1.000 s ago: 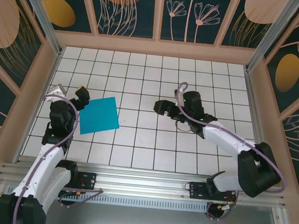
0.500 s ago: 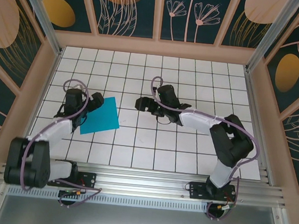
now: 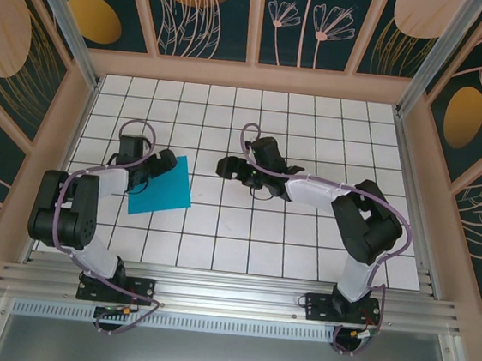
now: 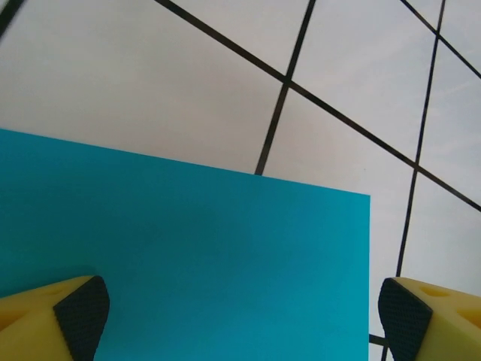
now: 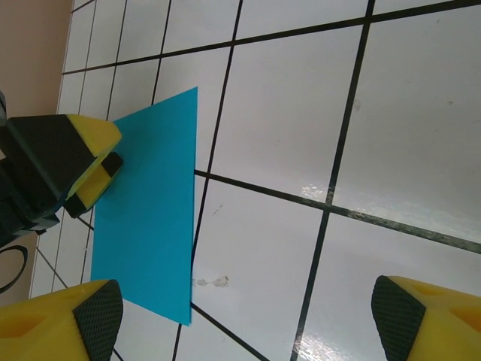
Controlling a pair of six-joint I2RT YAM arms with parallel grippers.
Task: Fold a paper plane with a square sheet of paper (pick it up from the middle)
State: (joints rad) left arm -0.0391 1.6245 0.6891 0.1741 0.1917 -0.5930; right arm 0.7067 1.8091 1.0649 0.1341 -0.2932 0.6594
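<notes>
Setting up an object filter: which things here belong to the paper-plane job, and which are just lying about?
Job: square sheet of paper; left claw, open; right claw, open.
Just surroundings: tiled table; patterned walls.

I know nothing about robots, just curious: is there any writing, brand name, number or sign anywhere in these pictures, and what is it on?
No text can be read.
Paper: plain teal, no print.
Table: white tiles with black grid lines, no marks.
Wall panels: painted flowers and leaves, no letters.
Left arm and right arm: any label is too small to read.
</notes>
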